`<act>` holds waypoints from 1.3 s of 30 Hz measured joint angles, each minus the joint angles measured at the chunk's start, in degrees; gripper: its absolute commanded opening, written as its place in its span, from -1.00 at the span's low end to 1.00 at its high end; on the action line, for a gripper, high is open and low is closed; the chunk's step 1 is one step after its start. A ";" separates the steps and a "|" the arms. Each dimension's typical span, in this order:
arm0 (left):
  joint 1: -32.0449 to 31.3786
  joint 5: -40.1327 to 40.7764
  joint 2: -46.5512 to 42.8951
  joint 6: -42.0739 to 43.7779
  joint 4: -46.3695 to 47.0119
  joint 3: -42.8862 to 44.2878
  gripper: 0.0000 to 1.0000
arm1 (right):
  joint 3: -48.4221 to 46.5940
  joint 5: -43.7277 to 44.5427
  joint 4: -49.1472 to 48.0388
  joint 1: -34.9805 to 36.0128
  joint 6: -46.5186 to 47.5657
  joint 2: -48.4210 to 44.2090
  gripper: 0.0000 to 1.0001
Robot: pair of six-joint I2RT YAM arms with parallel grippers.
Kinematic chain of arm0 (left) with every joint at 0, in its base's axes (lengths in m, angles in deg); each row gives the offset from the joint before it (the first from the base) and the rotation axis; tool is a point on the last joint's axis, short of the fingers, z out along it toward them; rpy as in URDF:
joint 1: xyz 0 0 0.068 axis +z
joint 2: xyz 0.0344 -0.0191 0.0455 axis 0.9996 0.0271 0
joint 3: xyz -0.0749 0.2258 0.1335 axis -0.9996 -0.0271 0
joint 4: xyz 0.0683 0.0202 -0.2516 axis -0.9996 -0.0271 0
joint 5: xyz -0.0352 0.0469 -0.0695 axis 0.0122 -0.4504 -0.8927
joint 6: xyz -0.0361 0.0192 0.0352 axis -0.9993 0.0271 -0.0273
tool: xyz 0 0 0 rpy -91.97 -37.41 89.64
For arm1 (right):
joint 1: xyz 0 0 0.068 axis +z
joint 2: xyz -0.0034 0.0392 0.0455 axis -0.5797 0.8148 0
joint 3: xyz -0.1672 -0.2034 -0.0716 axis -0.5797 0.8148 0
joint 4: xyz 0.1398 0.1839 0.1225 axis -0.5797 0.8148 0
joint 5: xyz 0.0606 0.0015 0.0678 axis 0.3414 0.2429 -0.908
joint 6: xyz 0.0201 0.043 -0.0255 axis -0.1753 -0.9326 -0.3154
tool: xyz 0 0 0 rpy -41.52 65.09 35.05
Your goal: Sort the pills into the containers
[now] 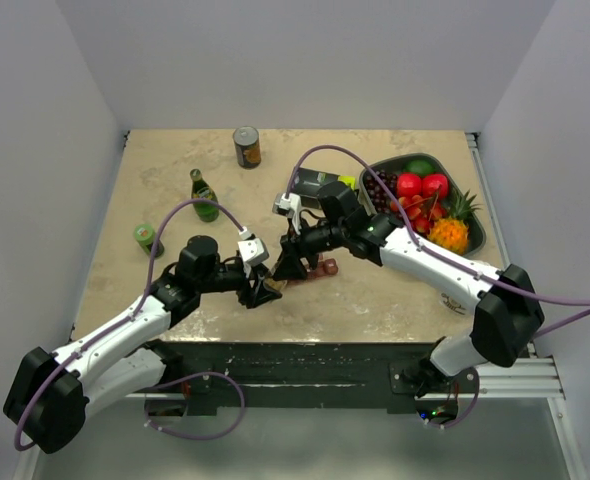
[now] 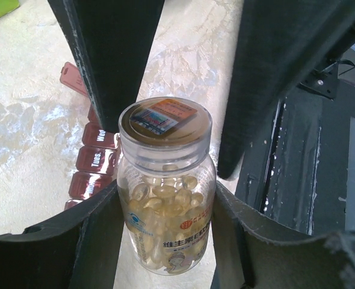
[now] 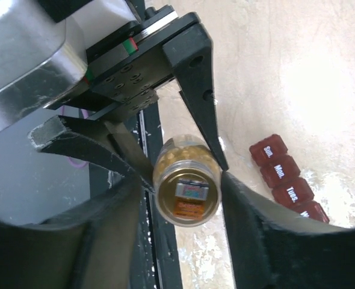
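1. Left wrist view: left gripper (image 2: 164, 211) is clamping the pill bottle (image 2: 165, 244) by its body, upright, lid (image 2: 165, 120) on.
2. Right gripper (image 3: 185, 180) is straddling the lid; cannot tell whether its fingers are pinching.
3. Containers (image 2: 96, 159), a dark red day strip, are lying on the table (image 1: 375, 300) just beside the bottle.
4. Risk: an off-centre twist slipping the bottle, capsules (image 2: 165, 195) scattering.
5. Table's near edge is sitting close; open room is lying beyond the strip.

Marbled table (image 1: 175, 160) with can (image 1: 247, 146), bottle (image 1: 204, 195), tray (image 1: 475, 235), containers (image 3: 284, 170)
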 measured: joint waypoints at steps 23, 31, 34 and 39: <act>0.33 -4.85 -0.90 0.70 -0.87 0.00 -1.00 | -12.31 -11.26 18.86 -0.28 28.65 7.48 -0.50; 0.39 -4.90 -1.18 0.76 -1.01 -0.28 -1.00 | -16.41 -13.62 27.19 0.02 37.83 11.28 0.70; 0.37 -4.90 -1.44 1.11 -0.17 -0.28 -1.00 | -15.43 -12.83 26.32 0.13 37.07 10.25 0.74; 0.37 -4.90 -1.44 1.11 -0.15 -0.28 -1.00 | -13.40 -12.04 25.07 0.11 35.17 8.15 0.60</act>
